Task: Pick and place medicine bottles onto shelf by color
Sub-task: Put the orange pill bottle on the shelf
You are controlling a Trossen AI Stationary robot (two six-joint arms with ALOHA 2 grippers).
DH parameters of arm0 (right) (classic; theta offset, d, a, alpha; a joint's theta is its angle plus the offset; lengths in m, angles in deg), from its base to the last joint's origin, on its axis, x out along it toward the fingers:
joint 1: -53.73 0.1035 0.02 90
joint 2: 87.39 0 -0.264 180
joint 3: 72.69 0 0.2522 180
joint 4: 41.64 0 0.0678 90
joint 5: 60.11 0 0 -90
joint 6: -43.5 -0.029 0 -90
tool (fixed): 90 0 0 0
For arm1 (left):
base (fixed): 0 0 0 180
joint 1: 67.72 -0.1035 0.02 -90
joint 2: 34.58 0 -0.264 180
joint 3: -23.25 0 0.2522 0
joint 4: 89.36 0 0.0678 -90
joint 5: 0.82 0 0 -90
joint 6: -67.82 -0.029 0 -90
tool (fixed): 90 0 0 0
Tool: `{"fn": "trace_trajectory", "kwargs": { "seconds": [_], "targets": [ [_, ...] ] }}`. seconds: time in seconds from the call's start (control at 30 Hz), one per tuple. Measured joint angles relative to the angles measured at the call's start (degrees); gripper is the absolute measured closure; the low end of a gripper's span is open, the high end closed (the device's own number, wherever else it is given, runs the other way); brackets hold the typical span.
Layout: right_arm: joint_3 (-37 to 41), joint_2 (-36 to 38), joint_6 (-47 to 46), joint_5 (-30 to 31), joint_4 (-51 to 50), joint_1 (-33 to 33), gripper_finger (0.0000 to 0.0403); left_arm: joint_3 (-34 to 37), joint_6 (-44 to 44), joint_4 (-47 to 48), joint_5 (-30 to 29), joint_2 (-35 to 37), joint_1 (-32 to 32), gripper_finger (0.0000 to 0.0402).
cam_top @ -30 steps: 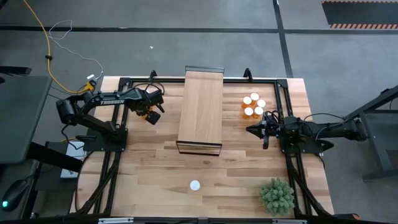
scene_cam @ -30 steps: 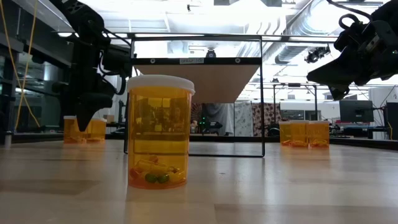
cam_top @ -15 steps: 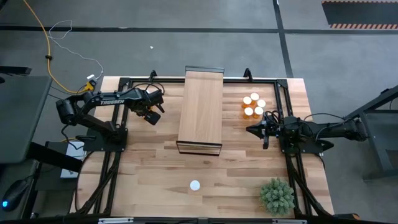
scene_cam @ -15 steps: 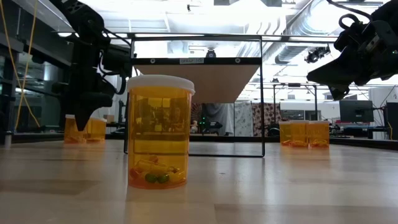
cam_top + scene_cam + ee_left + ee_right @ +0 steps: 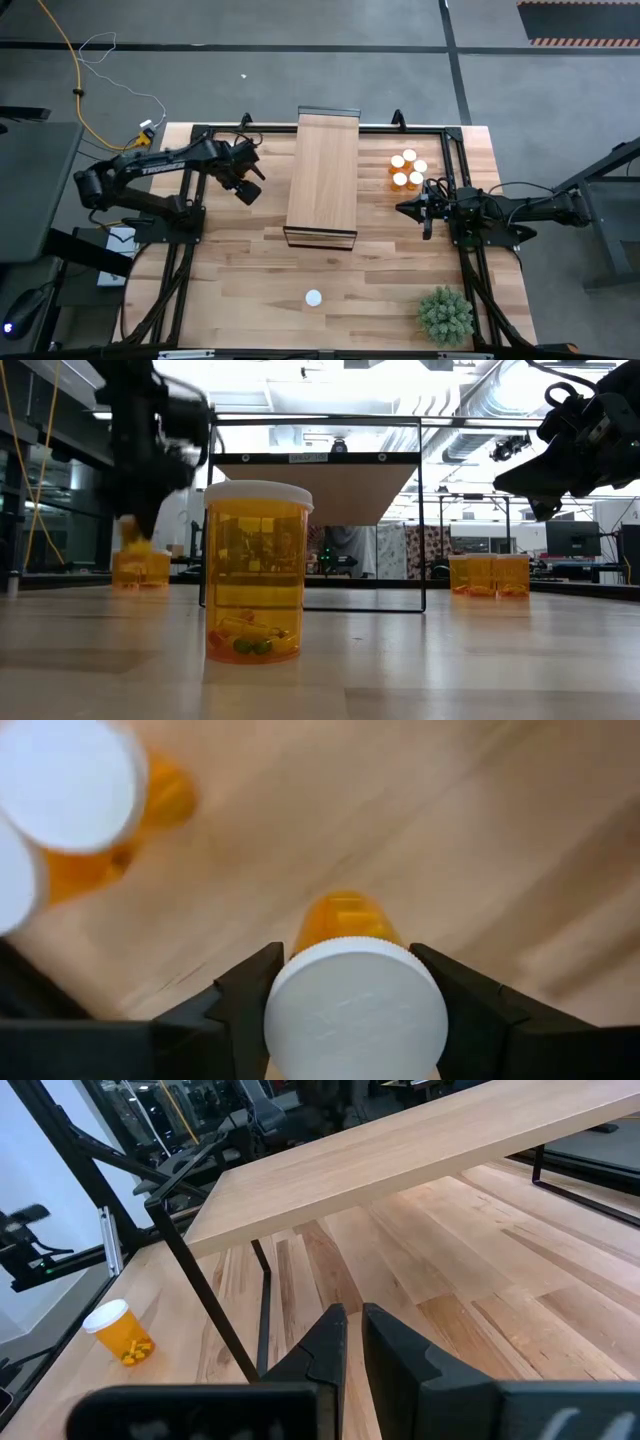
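My left gripper [image 5: 245,184] hangs over the table's left part, pointing down, shut on an orange medicine bottle with a white cap [image 5: 355,1012]. Two more bottles [image 5: 66,782] stand on the table below it. Several bottles [image 5: 407,170] stand in a cluster on the right, and one bottle [image 5: 314,297] stands alone near the front edge. The shelf [image 5: 322,178], a long light-wood board on a dark frame, stands in the middle. My right gripper [image 5: 402,208] waits shut, near the right cluster, pointing level toward the shelf. My left gripper pinches the bottle's white cap at its rim [image 5: 283,992] between its two fingers [image 5: 243,988], one on either side. The fingers come from above, pointing down. The bottle hangs upright below them, its orange body [image 5: 345,915] clear of the table.
A small green plant [image 5: 445,315] stands at the front right corner. The shelf's thin dark frame legs [image 5: 205,1315] rise from the table between the two arms. Bare wood lies between the shelf and the front edge.
My left gripper has risen from the left group of bottles, taking one bottle with it. That bottle is now lifted clear of the table; its neighbours stay where they stood.
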Motion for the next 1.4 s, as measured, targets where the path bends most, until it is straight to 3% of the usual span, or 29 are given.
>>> {"fn": "trace_trajectory", "kwargs": {
  "seconds": [0.13,0.33,0.7,0.87,1.03,1.4],
  "targets": [
    [0.0,-0.02,0.0,-0.01,0.0,-0.01,0.0375,-6.61,0.0,1.3,-0.19,3.19,1.28,0.0205],
    [0.0,-0.02,0.0,-0.01,0.0,-0.01,0.0375,-20.12,-0.1,2.86,-6.51,2.29,1.83,0.0204],
    [0.0,-0.02,0.0,-0.01,0.0,-0.01,0.0375,-52.38,-6.5,13.05,-6.76,-21.11,1.83,0.0204],
    [0.0,-0.02,0.0,0.01,0.0,-0.01,0.0375,-63.75,-8.91,15.06,-6.41,-30.91,1.83,0.0204],
    [0.0,-0.01,0.0,0.0,0.0,0.0,0.0375,-69.35,-10.52,15.07,-6.1,-37.41,1.83,0.0204],
    [0.0,-0.02,0.0,-0.01,0.0,0.01,0.0375,-70.01,-12.51,15.04,-7.44,-44.2,1.76,0.0204]
  ]
}}
